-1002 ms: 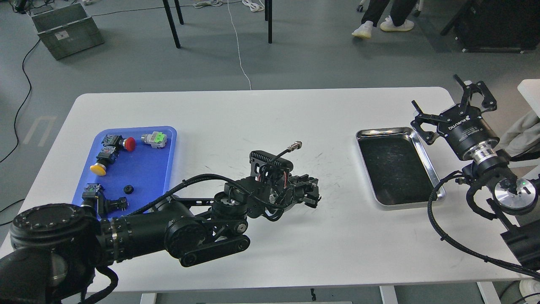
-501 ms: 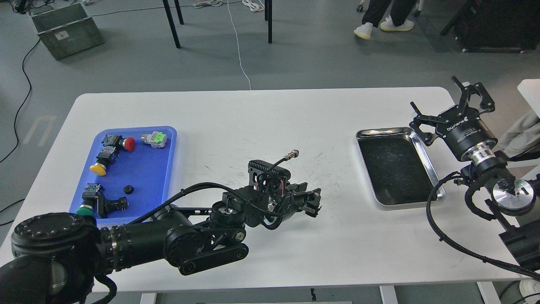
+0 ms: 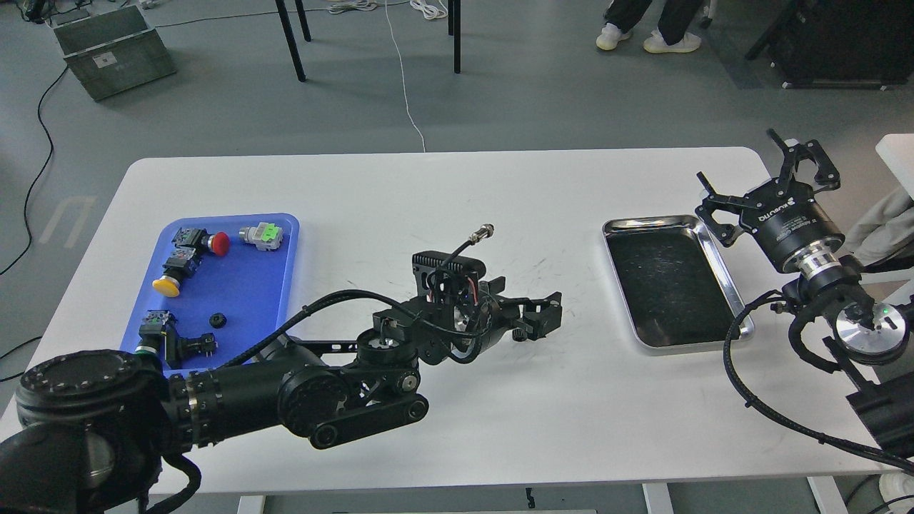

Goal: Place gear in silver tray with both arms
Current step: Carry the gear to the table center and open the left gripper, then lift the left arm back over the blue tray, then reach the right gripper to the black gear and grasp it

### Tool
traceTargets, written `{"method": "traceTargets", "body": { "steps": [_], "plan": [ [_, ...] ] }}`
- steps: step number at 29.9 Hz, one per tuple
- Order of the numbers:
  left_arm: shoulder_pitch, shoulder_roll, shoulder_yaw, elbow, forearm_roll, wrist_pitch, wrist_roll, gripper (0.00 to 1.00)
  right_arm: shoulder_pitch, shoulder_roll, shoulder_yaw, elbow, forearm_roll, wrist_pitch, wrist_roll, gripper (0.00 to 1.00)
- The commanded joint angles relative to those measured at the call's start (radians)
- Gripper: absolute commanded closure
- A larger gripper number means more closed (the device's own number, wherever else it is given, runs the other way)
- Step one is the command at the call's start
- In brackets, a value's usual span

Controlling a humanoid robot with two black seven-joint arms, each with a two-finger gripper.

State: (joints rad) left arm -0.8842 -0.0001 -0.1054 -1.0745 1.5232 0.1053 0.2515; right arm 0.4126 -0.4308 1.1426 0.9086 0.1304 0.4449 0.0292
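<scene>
White surface [image 3: 443, 185] seen from the head. The silver tray [image 3: 714, 246] lies at the right side, its dark bottom bare. The left hand [image 3: 539, 318] reaches over the middle of the surface toward the tray, well short of it; whether its fingers are parted or grip anything cannot be told. The right hand [image 3: 767, 175] stands just beyond the tray's far right corner, fingers spread and holding nothing. A blue tray [image 3: 235, 285] of small parts lies at the left.
</scene>
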Motion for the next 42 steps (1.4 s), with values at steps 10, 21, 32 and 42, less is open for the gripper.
{"method": "traceTargets", "body": {
  "steps": [10, 21, 32, 42],
  "plan": [
    [-0.021, 0.000, -0.483, 0.010, -0.170, 0.083, 0.020, 0.02, 0.000, 0.004, 0.000, 0.001, 0.000, 0.001, -0.002, 0.01],
    [0.037, 0.238, -0.703, -0.044, -0.627, 0.258, -0.069, 0.02, 0.044, 0.021, 0.003, 0.007, 0.000, 0.000, -0.002, 0.01],
    [0.203, 0.405, -0.914, 0.094, -1.066, 0.033, -0.281, 0.02, 0.303, -0.003, -0.188, 0.081, -0.078, -0.020, -0.100, 0.01],
    [0.317, 0.419, -0.968, 0.099, -1.085, -0.058, -0.321, 0.02, 0.711, -0.052, -0.755, 0.249, -0.565, -0.084, -0.222, 0.01]
  ]
}}
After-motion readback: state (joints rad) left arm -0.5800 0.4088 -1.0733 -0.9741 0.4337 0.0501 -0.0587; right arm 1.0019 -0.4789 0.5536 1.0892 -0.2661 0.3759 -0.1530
